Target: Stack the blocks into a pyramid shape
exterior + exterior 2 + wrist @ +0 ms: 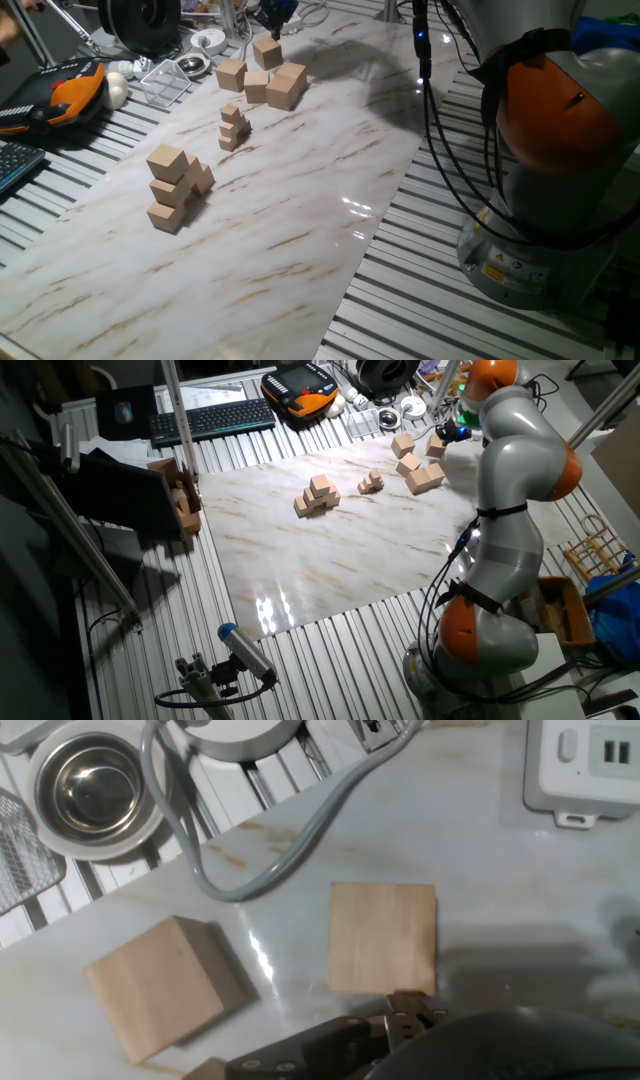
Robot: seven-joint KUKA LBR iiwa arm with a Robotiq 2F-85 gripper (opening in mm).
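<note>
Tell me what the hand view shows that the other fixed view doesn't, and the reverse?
Only the hand view shows, close up, a metal bowl, a grey cable and a white power strip. Only the other fixed view shows the whole arm, the finished block pile and a keyboard. Both share the loose blocks at the far end.

Site: robotics lab | arm [520, 470] bolted to slatted aluminium table [560, 330] | marble-look sheet [330, 560] as work surface | teach pendant [300, 385], keyboard [212, 418], loose cables [250, 870], power strip [590, 765]
</note>
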